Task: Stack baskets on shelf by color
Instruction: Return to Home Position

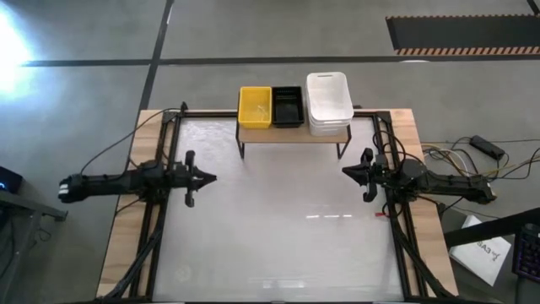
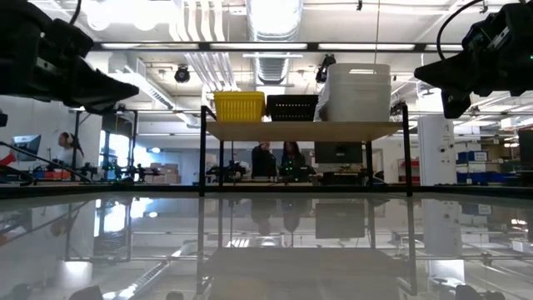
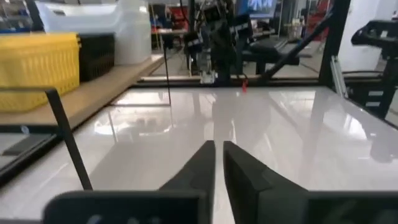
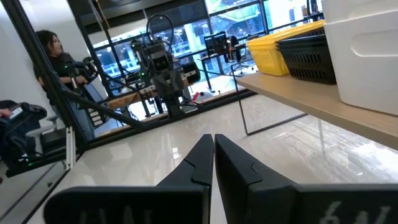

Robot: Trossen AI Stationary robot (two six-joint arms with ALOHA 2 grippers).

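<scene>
The shelf (image 1: 291, 133) stands at the table's far edge on thin black legs. On its wooden top sit the yellow baskets (image 1: 255, 107), the black baskets (image 1: 287, 106) and the stack of white baskets (image 1: 328, 103), side by side from left to right. My left gripper (image 1: 213, 178) hovers shut over the table's left side, pointing right. My right gripper (image 1: 345, 171) hovers shut over the right side, pointing left. Both are well clear of the shelf. In the left wrist view the yellow basket (image 3: 38, 70) shows beside the black one (image 3: 96, 56).
The glossy white table top (image 1: 278, 228) lies between the two arms and toward the near edge. Black frame rails (image 1: 160, 211) run along both sides of the table. People (image 2: 273, 158) stand in the room beyond the far edge.
</scene>
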